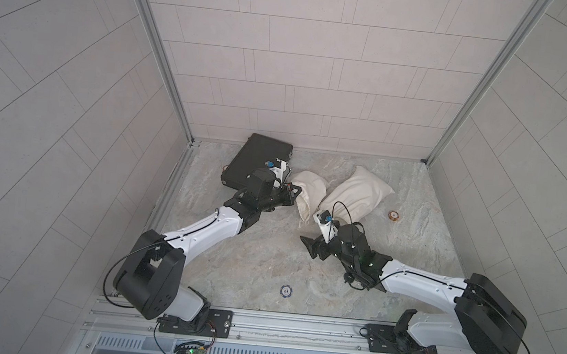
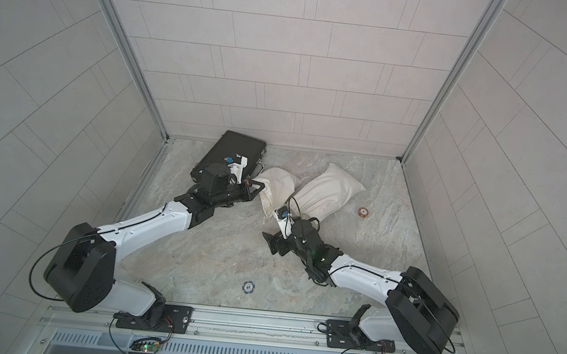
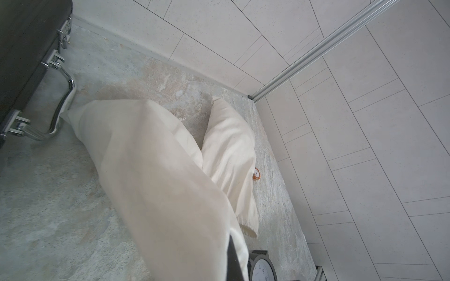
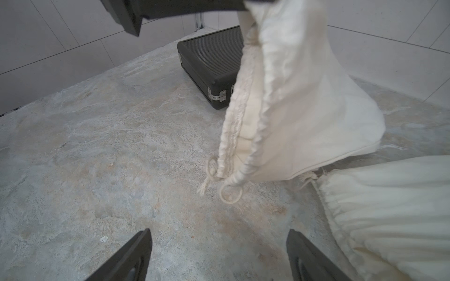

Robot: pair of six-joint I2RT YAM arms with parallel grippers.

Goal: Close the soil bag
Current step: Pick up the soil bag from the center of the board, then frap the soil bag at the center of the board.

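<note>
The stone-patterned table point(image 1: 248, 260) carries a black case point(image 1: 258, 161) at the back, a plump second bag point(image 1: 355, 192), and the soil bag point(image 1: 309, 193), which sits between the case and the second bag.

The left gripper point(image 1: 294, 190) is clamped shut on the rim of the soil bag and holds that side of the mouth raised. The right gripper point(image 4: 219, 231) stands wide open and holds nothing.

The step in hand appears to be catching the drawstring loop point(image 4: 230, 193) and pulling it away from the left gripper, so that the mouth gathers. The right gripper should close on cord alone, not cloth, and pull along the hem while the left grip resists.

The loop hangs at the low end of the mouth, at or near the table. It is ahead of the open jaws and clear of both.
</note>
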